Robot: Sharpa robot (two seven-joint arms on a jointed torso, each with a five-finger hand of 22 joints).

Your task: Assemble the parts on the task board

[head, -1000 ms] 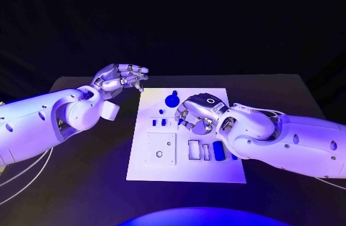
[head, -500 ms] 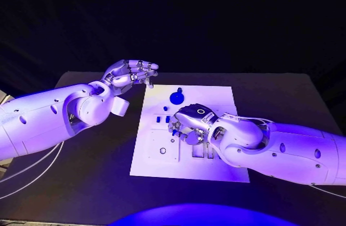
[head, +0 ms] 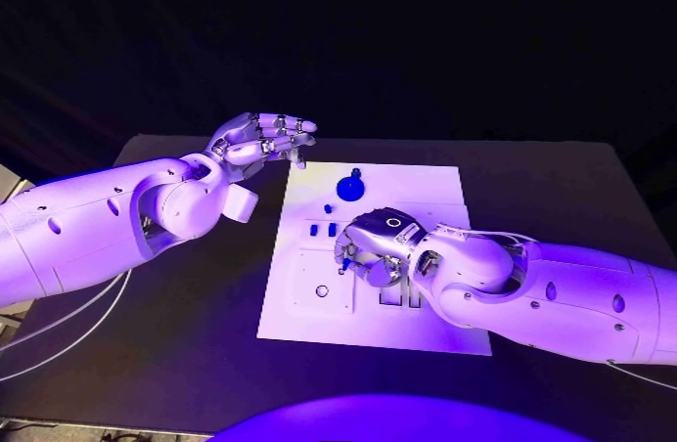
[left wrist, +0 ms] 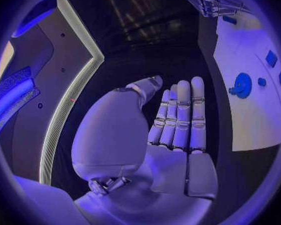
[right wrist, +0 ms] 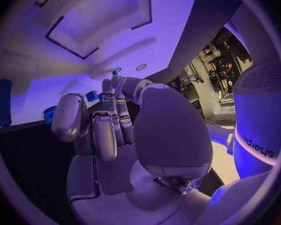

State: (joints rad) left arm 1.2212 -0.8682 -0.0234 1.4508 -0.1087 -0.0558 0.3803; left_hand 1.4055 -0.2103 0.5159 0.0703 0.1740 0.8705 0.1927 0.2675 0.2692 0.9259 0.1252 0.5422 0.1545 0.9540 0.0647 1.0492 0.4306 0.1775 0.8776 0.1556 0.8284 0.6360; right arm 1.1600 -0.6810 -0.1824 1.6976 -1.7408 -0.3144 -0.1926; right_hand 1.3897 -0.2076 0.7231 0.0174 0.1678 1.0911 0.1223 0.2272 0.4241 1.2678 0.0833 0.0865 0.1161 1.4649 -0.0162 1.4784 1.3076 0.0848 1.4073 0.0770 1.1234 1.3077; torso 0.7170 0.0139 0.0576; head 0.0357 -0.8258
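The white task board [head: 424, 188] lies in the middle of the black table. On its far half stands a round blue part [head: 350, 184] with a knob. A small blue part [head: 328, 208] and two short blue parts [head: 322, 230] lie just nearer. My right hand [head: 374, 246] hangs palm down over the board's middle, its fingers [right wrist: 117, 102] reaching to the board beside small blue parts [right wrist: 90, 96]; a small blue peg shows in its grasp. My left hand [head: 268, 139] hovers off the board's far left corner. Its fingers [left wrist: 181, 115] are stretched out and hold nothing.
A white square plate [head: 322, 284] with holes sits on the board's near left. A long blue bar [right wrist: 4, 102] lies on the board, seen in the right wrist view. Bare black table [head: 184, 315] surrounds the board.
My right hand has slid left from the board's right side to its middle, now covering the slots and the long bar. The left hand has drifted slightly right. The camera has shifted too.
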